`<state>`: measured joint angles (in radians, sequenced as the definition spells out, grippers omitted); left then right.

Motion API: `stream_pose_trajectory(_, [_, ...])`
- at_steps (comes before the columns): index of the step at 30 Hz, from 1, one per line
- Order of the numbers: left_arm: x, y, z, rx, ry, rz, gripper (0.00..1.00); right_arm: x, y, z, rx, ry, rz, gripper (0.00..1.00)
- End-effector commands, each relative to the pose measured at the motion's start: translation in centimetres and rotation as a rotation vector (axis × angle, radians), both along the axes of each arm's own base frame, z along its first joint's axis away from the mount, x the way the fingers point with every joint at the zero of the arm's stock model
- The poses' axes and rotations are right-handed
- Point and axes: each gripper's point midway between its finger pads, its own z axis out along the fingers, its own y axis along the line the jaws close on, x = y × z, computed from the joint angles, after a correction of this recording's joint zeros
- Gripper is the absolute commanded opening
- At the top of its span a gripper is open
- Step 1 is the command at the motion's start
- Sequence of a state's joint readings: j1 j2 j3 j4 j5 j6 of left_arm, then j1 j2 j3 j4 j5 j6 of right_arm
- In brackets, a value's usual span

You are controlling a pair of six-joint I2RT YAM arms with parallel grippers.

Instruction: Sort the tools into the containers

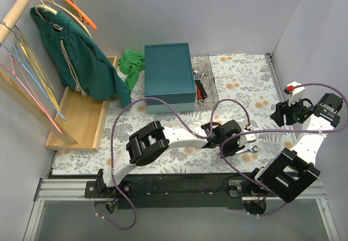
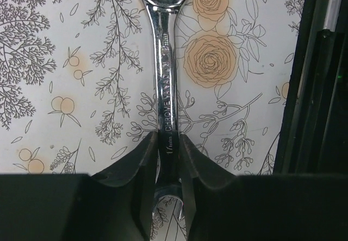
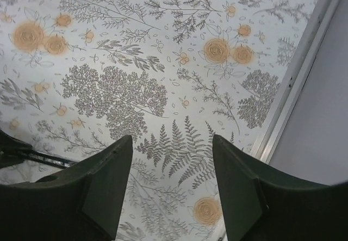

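My left gripper (image 1: 239,149) is shut on the shaft of a silver spanner (image 2: 166,72), low over the flowered cloth near the table's front edge; its free end (image 1: 252,150) sticks out to the right in the top view. In the left wrist view the two fingers (image 2: 142,170) pinch the shaft at the "17mm" mark. A clear plastic box (image 1: 205,83) stands to the right of the teal box (image 1: 169,76) and holds a red-handled wrench (image 1: 202,91) and a silver tool. My right gripper (image 1: 278,113) is open and empty above bare cloth at the right; its fingers (image 3: 114,181) are wide apart.
A green cloth (image 1: 130,64) lies left of the teal box. A wooden tray (image 1: 81,118) with a green garment (image 1: 81,61) and a hanger rack stands at the left. The table's metal edge rail (image 3: 296,72) runs by my right gripper. A black rail (image 2: 312,78) borders the cloth beside the spanner.
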<state>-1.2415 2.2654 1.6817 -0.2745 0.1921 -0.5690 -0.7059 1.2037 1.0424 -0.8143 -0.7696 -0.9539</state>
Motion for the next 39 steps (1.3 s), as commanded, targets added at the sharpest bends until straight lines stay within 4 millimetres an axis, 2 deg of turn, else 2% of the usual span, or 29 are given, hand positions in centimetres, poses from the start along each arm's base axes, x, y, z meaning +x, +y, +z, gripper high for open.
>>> stream_pose_trajectory(1, [-0.7,9.7,-8.8,0.364,0.21,0.1,0.18,0.1,1.5,-0.1,-0.185,-0.174,0.297,0.68])
stream_pose_trajectory(2, [-1.1,9.5,-8.1,0.334,0.263,0.082,0.17,-0.3,1.7,-0.7,-0.208,-0.178,0.337,0.69])
stream_pose_trajectory(4, [0.2,9.8,-7.7,0.316,0.298,0.094,0.14,-1.4,2.7,-2.5,-0.26,-0.188,0.449,0.69])
stream_pose_trajectory(5, [0.0,9.9,-7.7,0.308,0.333,0.079,0.13,-2.5,3.6,-3.4,-0.324,-0.212,0.576,0.7])
stream_pose_trajectory(8, [0.8,10.3,-7.6,0.296,0.371,0.08,0.07,-5.3,6.0,-6.4,-0.43,-0.271,0.824,0.72])
stream_pose_trajectory(10, [1.2,10.3,-7.6,0.288,0.375,0.079,0.05,-6.6,7.2,-7.4,-0.44,-0.296,0.912,0.73])
stream_pose_trajectory(11, [1.3,10.3,-7.6,0.283,0.378,0.081,0.0,-7.2,8.0,-8.0,-0.47,-0.343,0.989,0.75])
stream_pose_trajectory(15, [1.4,9.9,-6.9,0.253,0.416,0.08,0.0,-8.8,10.0,-9.2,-0.476,-0.418,1.097,0.78])
stream_pose_trajectory(18, [1.4,9.4,-6.2,0.233,0.435,0.079,0.0,-8.6,10.4,-10.0,-0.478,-0.449,1.095,0.79])
stream_pose_trajectory(20, [1.4,9.1,-5.9,0.224,0.435,0.076,0.0,-7.6,10.1,-10.4,-0.541,-0.486,1.108,0.79])
stream_pose_trajectory(22, [1.7,8.9,-5.4,0.212,0.42,0.079,0.0,-6.8,10.1,-10.4,-0.562,-0.525,1.098,0.79])
stream_pose_trajectory(24, [2.7,8.3,-4.1,0.18,0.374,0.091,0.0,-5.5,9.8,-9.6,-0.588,-0.587,1.06,0.79])
stream_pose_trajectory(25, [3.1,8.2,-3.5,0.167,0.353,0.106,0.02,-4.9,9.6,-9.1,-0.58,-0.596,1.031,0.8])
stream_pose_trajectory(26, [4.1,8.0,-2.2,0.145,0.301,0.126,0.12,-3.9,9.1,-8.6,-0.536,-0.586,0.952,0.81])
stream_pose_trajectory(28, [4.9,8.2,-1.5,0.126,0.243,0.134,0.33,-2.5,8.2,-8.0,-0.49,-0.538,0.869,0.81])
stream_pose_trajectory(29, [5.4,8.3,-0.7,0.115,0.207,0.144,0.35,-2.0,7.4,-8.0,-0.455,-0.49,0.802,0.81])
stream_pose_trajectory(32, [5.2,9.3,-1.0,0.12,0.173,0.139,0.4,-1.7,6.5,-8.2,-0.449,-0.44,0.756,0.8])
stream_pose_trajectory(36, [5.2,10.9,-0.7,0.142,0.103,0.149,0.44,-0.6,5.4,-7.4,-0.448,-0.424,0.703,0.8])
stream_pose_trajectory(37, [4.9,11.8,-1.4,0.164,0.097,0.149,0.45,-0.5,5.4,-7.4,-0.452,-0.425,0.703,0.8])
stream_pose_trajectory(39, [4.9,12.0,-1.3,0.15,0.061,0.141,0.45,-0.3,5.1,-7.1,-0.451,-0.419,0.688,0.79])
